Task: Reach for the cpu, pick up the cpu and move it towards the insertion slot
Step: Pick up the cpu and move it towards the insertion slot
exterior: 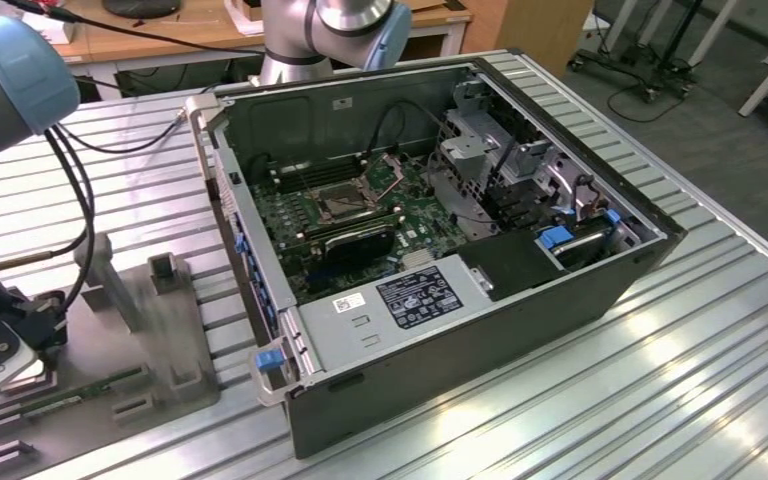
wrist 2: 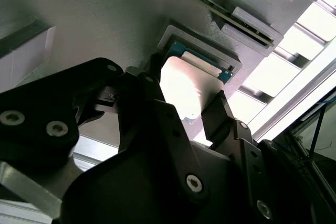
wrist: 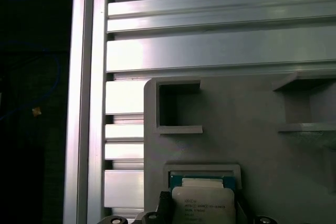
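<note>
Over its grey holder (wrist: 236, 129), the hand (wrist 2: 188, 83) is flanking the light, fragile cpu (wrist 2: 181, 88) by its edges; whether it is clamped is unclear.

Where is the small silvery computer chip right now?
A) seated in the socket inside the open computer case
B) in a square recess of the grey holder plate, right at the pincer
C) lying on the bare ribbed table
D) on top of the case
B: the cpu lies in its recess in the grey holder plate, with the pincer close around it.
</note>
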